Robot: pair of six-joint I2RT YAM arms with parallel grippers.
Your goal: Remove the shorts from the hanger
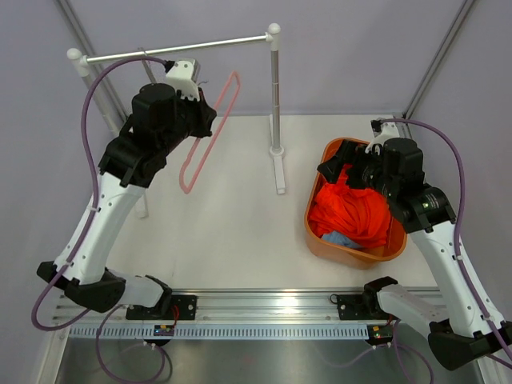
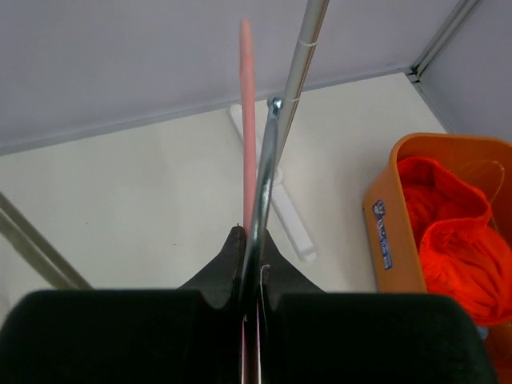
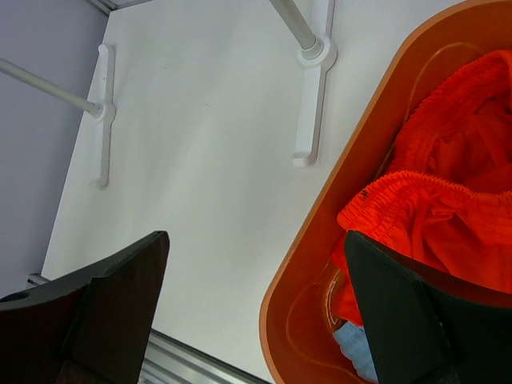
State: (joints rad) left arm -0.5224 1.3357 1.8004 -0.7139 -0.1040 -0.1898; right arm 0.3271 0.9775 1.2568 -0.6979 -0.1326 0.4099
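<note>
The pink hanger [image 1: 210,138] hangs bare and tilted below the rail; no cloth is on it. My left gripper [image 1: 202,94] is shut on it, and in the left wrist view the jaws [image 2: 254,240] pinch its metal hook wire [image 2: 264,180] with the pink bar [image 2: 248,112] behind. The bright orange shorts [image 1: 358,208] lie bunched in the orange basket [image 1: 314,186], with the light blue shorts [image 1: 340,238] showing under them at the near end. My right gripper [image 1: 346,166] is open and empty over the basket's far left rim [image 3: 352,168], above the orange shorts [image 3: 448,184] and the blue shorts [image 3: 356,352].
The silver rail [image 1: 176,48] runs across the back on two posts. The right post [image 1: 276,96] stands on a white foot [image 1: 280,172] between hanger and basket. The left post's foot [image 3: 102,120] shows in the right wrist view. A metal track [image 1: 264,304] lines the near edge.
</note>
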